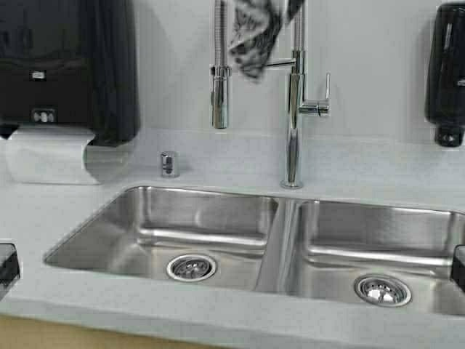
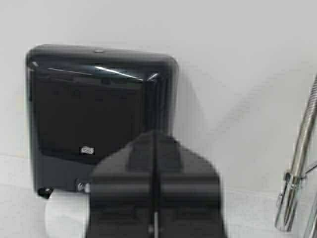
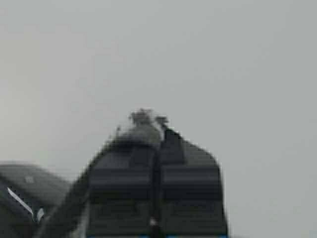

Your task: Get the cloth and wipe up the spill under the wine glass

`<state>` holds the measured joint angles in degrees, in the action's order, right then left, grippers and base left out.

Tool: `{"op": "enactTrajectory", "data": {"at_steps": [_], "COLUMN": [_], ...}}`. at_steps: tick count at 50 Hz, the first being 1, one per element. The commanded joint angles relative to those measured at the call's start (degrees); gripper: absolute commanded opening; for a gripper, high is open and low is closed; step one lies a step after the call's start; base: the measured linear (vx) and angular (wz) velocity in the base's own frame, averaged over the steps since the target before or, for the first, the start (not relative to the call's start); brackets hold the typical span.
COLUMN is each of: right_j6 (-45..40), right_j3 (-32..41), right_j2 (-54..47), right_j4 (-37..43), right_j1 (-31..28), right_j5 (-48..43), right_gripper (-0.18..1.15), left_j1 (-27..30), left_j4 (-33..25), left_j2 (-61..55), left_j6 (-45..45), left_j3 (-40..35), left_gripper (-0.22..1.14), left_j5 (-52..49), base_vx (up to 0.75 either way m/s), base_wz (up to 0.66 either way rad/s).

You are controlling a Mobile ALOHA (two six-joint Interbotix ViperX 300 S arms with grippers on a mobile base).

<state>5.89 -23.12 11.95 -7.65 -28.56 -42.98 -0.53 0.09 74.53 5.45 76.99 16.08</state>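
Note:
The dark-and-pale patterned cloth (image 1: 254, 33) hangs at the top of the high view, beside the faucet's (image 1: 293, 109) neck. In the right wrist view my right gripper (image 3: 157, 130) is shut, with a tuft of the cloth (image 3: 143, 119) pinched at its tips and facing the bare wall. The gripper itself is past the top edge of the high view. My left gripper (image 2: 154, 136) is shut and empty, pointing at the paper towel dispenser (image 2: 99, 114). It is outside the high view (image 1: 6, 269). The wine glass and the spill are out of view.
A steel double sink (image 1: 283, 218) fills the counter ahead, with a spray head (image 1: 220, 94) hanging over the left basin. The paper towel dispenser (image 1: 65, 65) is on the wall at left and a soap dispenser (image 1: 447, 73) at right. A small steel fitting (image 1: 169, 163) stands behind the sink.

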Motion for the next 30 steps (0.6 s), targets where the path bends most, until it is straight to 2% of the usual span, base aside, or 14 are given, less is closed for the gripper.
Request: {"op": "enactTrajectory", "data": {"at_steps": [1,22,30], "right_j6": [-0.09,-0.44,-0.26], "right_j3": [2.55,-5.54,-11.16], "right_j2": [4.48,19.42,24.17], "right_j4": [-0.09,0.26,0.35], "right_j1": [-2.02,-10.46,-10.9], "right_j5": [3.87,12.92,15.91], "right_gripper": [0.06,0.06,0.06], "left_j1": [-0.09,-0.09,-0.09], "left_j4": [-0.18,-0.18,-0.18], "left_j2": [-0.62,-0.97,-0.97], "left_j6": [0.18,2.72,3.25], "left_j3": [-0.53,-0.7,-0.79], "left_gripper": [0.02,0.03,0.02], "left_j5": [0.26,0.26,0.26], "base_vx": [-0.18,-0.12,-0.1], "base_wz": [0.1,0.22,0.37]}}
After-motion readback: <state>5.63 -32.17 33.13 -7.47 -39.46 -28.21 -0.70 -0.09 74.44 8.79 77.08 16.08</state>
